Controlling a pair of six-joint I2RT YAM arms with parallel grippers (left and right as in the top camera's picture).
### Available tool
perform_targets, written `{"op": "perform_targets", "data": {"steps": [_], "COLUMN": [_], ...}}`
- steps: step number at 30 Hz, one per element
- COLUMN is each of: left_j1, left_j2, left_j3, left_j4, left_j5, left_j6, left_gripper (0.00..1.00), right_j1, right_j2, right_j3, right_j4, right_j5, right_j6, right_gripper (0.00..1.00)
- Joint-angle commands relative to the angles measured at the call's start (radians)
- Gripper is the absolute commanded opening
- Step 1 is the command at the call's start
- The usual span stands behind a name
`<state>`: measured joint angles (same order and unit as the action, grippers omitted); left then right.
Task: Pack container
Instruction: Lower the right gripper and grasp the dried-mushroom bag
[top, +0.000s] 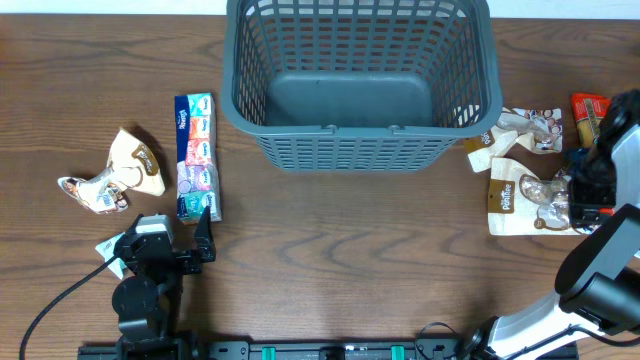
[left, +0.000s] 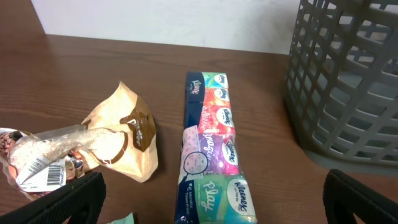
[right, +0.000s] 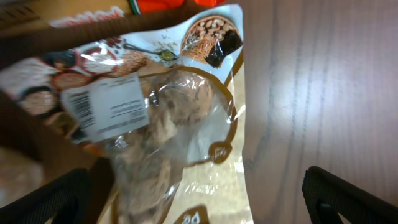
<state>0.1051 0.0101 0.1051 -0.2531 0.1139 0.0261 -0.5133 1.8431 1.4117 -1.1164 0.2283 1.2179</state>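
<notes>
The dark grey lattice basket (top: 350, 152) stands at the back centre and is empty; its wall shows at the right of the left wrist view (left: 348, 81). A long colourful Kleenex tissue pack (top: 195, 155) lies left of it. My left gripper (top: 168, 245) is open just in front of the pack's near end (left: 211, 149), with its fingers (left: 214, 205) spread to either side of it. My right gripper (top: 588, 195) is open low over a beige clear-window snack packet (top: 522, 195), which fills the right wrist view (right: 168, 118) between the fingers (right: 199, 202).
A crumpled beige snack packet (top: 125, 165) lies at the left, also in the left wrist view (left: 118, 134). A small teal-white packet (top: 108, 247) lies by the left arm. Another beige packet (top: 525, 128) and a red packet (top: 588, 115) lie right of the basket.
</notes>
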Motion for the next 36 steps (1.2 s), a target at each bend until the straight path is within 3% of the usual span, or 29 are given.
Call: {"op": "perform_targets", "data": {"steps": [1,8,36], "left_j1": [0.005,0.005,0.005], "left_j2": [-0.006,-0.006,-0.006], "left_j3": [-0.025,-0.025,-0.025], "left_j4": [-0.003,-0.003,-0.003], "left_j5": [0.01,0.01,0.01], "left_j6": [-0.002,-0.002,-0.002], "left_gripper": [0.99,0.99,0.99], "right_j1": [-0.003,-0.003,0.004], "right_j2": [0.009,0.009,0.009], "right_j3": [-0.065,-0.127,-0.29], "right_j4": [0.056,0.224,0.355], "right_j5": [0.005,-0.086,-0.106], "right_j6": [-0.071,-0.239,-0.18], "right_gripper": [0.99,0.99,0.99]}}
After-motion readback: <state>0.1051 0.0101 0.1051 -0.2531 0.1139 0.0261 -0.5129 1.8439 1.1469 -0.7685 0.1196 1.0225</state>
